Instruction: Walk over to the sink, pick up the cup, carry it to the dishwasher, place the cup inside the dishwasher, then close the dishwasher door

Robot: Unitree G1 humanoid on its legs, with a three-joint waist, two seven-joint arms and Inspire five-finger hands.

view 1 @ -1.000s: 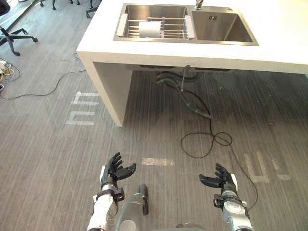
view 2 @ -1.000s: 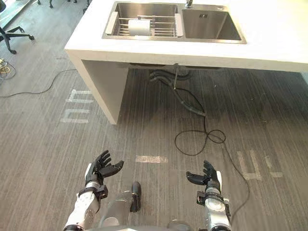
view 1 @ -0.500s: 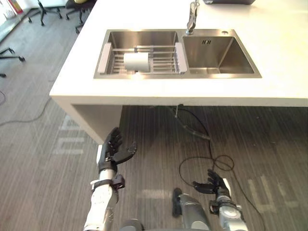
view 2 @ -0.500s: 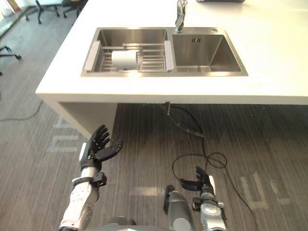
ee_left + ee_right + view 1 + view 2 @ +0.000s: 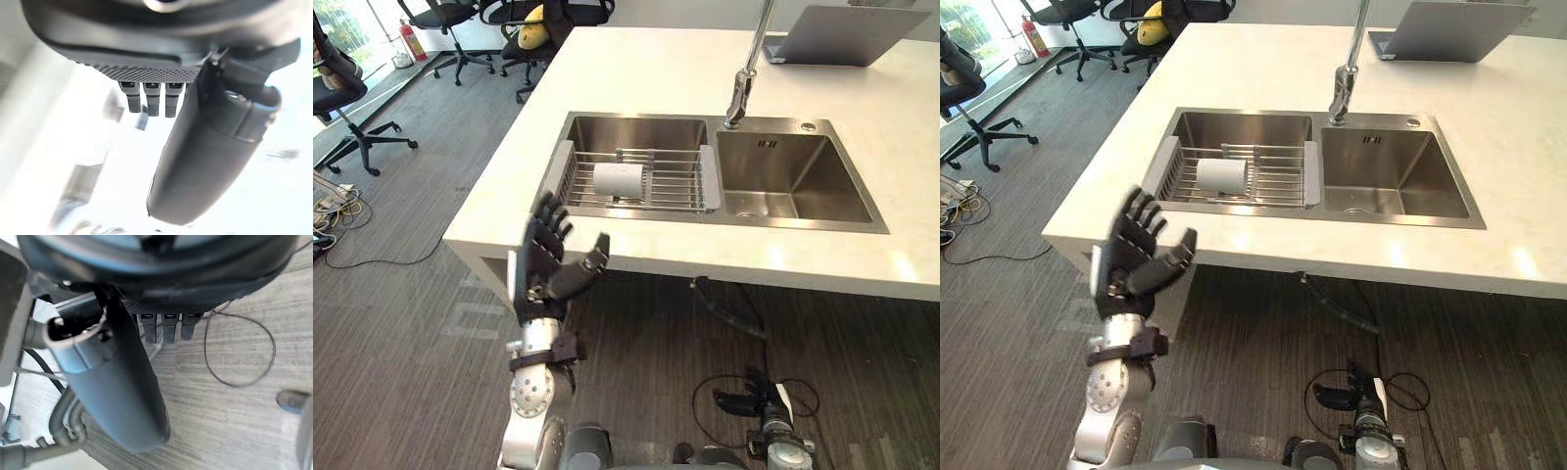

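A white cup (image 5: 618,180) lies on its side on a wire rack (image 5: 666,181) across the left basin of the steel sink (image 5: 783,176), set in a white counter (image 5: 636,78). My left hand (image 5: 548,264) is raised in front of the counter's near edge, open with fingers spread, short of the cup. My right hand (image 5: 749,399) hangs low over the floor below the counter, open and holding nothing. The cup (image 5: 1221,175) also appears in the right eye view, as does the left hand (image 5: 1131,259).
A tall faucet (image 5: 742,83) stands behind the sink. A grey laptop (image 5: 842,34) sits at the counter's far right. Office chairs (image 5: 352,117) stand on the floor to the left. Drain hoses (image 5: 63,426) hang under the counter.
The camera has come closer to the sink, so the counter sits larger and nearer. My left hand has risen to counter height; my right hand stays low.
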